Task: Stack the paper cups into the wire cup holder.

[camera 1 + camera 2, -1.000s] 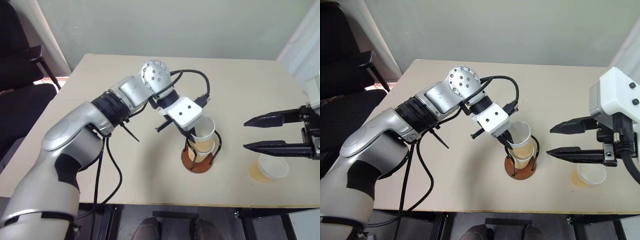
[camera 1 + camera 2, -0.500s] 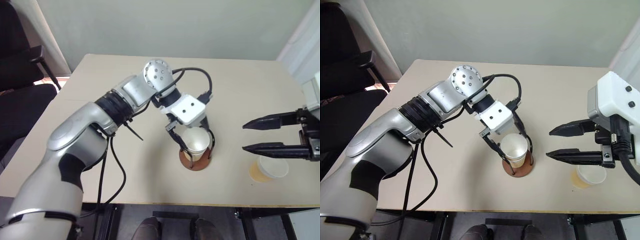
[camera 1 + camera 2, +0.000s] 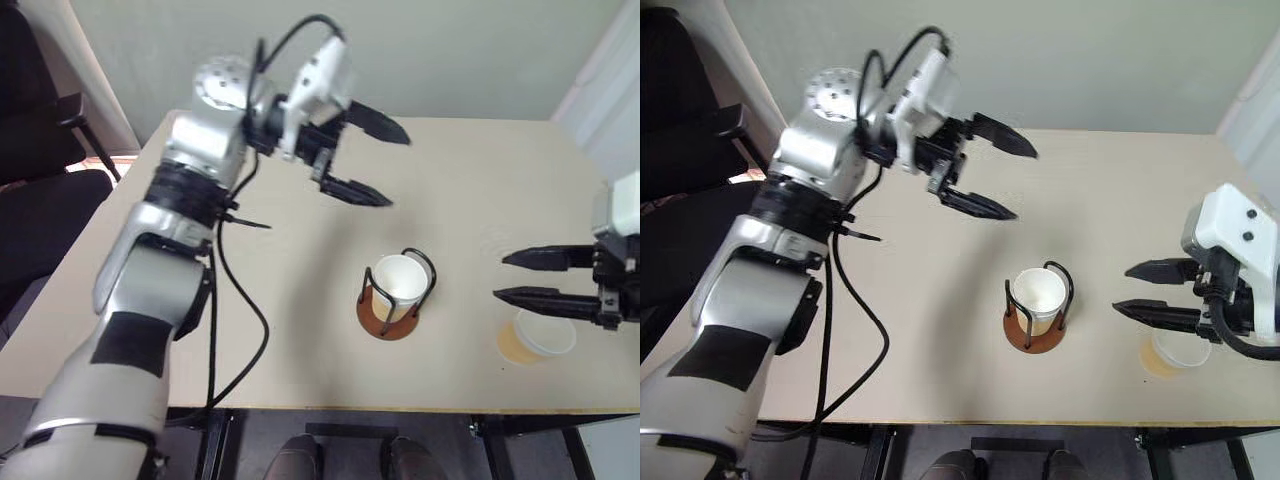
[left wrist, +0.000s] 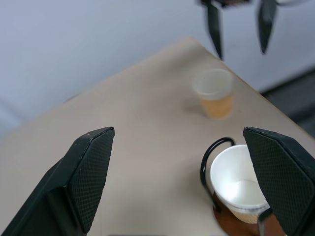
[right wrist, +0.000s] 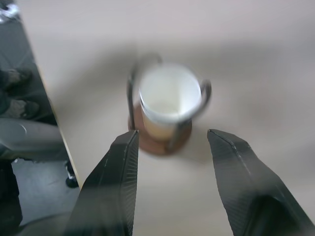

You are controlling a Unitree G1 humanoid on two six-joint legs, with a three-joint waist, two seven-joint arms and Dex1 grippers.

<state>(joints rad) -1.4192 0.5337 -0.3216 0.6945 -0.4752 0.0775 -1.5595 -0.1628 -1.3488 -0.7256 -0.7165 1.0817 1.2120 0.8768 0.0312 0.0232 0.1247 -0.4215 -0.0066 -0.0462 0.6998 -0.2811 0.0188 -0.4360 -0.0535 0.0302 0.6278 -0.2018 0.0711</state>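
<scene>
Tan table lies bare between holder and near edge.

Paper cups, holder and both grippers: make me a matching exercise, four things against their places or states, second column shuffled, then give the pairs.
Things:
1. left gripper
2. right gripper
3. wire cup holder
4. loose paper cup

States or places:
A. stands near the table's front edge, under black fingers
B. raised high over the table's far side, jaws wide and empty
C. has a white-rimmed cup seated between its loops
D. jaws apart, just above the cup outside the holder

Pairs: 1-B, 2-D, 3-C, 4-A
</scene>
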